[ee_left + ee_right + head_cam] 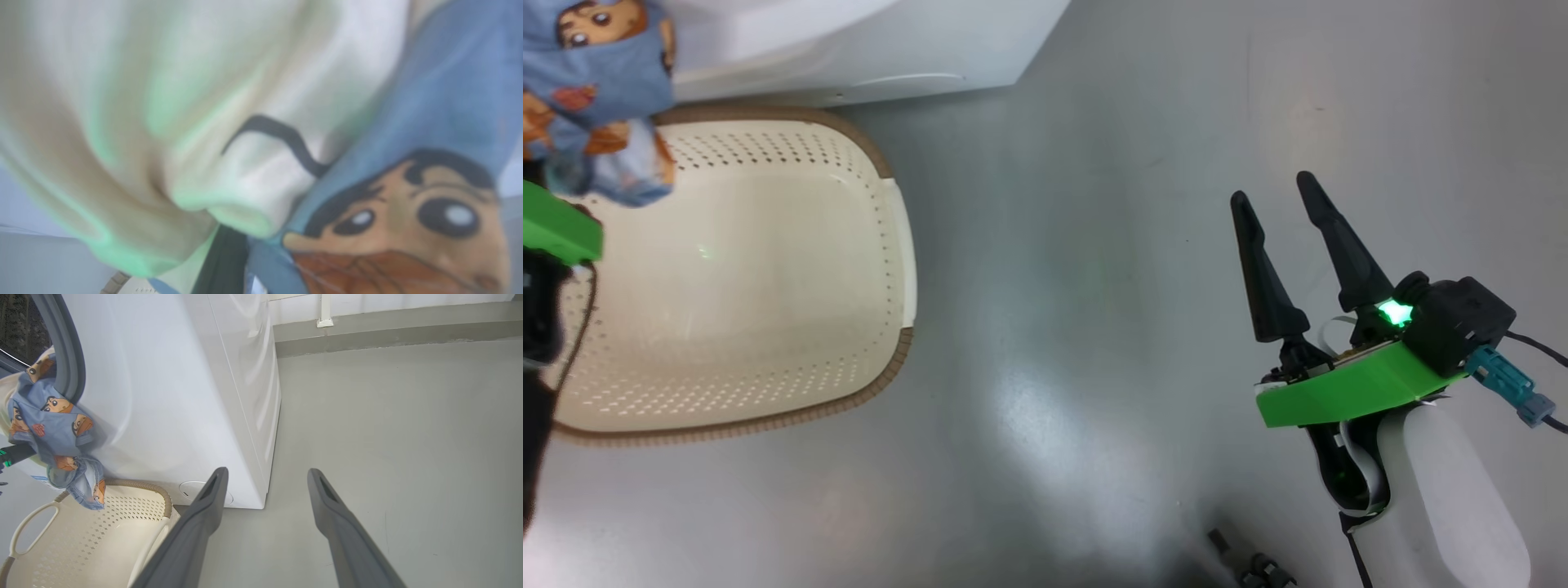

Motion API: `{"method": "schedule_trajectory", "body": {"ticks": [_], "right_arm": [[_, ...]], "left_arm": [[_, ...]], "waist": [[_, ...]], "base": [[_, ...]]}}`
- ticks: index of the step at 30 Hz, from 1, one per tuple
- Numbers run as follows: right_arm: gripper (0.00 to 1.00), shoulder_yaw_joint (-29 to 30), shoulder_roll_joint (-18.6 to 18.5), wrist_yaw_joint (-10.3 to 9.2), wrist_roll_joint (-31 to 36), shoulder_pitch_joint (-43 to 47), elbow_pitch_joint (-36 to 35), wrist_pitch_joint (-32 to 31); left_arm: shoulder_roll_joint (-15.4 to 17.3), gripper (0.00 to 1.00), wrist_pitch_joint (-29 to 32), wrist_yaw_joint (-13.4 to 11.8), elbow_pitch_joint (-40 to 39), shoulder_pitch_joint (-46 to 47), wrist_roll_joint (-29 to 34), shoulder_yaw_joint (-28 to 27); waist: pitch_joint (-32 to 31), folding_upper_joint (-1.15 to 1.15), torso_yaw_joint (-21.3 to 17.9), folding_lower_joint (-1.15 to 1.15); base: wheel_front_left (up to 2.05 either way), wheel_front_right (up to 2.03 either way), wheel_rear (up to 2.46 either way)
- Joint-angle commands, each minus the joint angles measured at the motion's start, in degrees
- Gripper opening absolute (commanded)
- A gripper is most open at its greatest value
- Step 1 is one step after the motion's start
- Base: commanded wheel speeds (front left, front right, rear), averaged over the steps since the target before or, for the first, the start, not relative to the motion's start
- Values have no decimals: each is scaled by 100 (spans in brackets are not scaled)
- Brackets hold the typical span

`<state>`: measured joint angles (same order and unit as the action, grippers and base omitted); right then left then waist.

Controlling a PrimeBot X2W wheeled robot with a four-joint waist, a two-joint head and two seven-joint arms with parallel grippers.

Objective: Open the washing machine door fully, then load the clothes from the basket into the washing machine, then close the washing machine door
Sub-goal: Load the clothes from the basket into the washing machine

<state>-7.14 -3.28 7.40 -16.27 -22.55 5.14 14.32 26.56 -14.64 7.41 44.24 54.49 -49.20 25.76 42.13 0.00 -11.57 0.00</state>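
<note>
A bunch of the clothes (596, 98), blue with cartoon faces plus a cream-white piece, hangs above the far left corner of the basket (768, 269). My left gripper is shut on it; its green wrist mount (560, 229) shows at the left edge. In the left wrist view the clothes (253, 122) press close over one dark finger (222, 265). The right wrist view has the clothes (53, 428) hanging before the washing machine (171, 396), below its grey gasket (67, 347). My right gripper (1274, 192) stands open over bare floor, well right of the basket. The washing machine door is out of view.
The basket (102, 531) stands on the grey floor right against the washing machine (849, 41), nothing lying in it. Open floor stretches to the right of both. A low wall ledge (388, 330) runs along the far side in the right wrist view, beyond my right gripper (267, 473).
</note>
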Motion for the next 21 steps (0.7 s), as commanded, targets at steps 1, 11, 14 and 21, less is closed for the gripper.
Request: {"method": "schedule_trajectory", "body": {"ticks": [1,11,14,21], "right_arm": [[100,-92,39,9,-34,116,-134,68],[100,-26,40,9,-109,219,-14,68],[100,-41,40,9,-126,226,12,68],[100,-71,40,9,-188,261,42,68]], "left_arm": [[220,0,-36,8,-165,-204,-18,-217],[-106,0,-36,8,-1247,-942,326,-565],[-108,0,-36,8,-1542,-1011,453,-684],[13,0,-36,8,-2024,-918,659,-888]], "waist": [[-81,0,90,0],[-494,0,371,0],[-559,0,399,0],[-672,0,410,0]], "base": [[0,0,0],[0,0,0],[0,0,0],[0,0,0]]}}
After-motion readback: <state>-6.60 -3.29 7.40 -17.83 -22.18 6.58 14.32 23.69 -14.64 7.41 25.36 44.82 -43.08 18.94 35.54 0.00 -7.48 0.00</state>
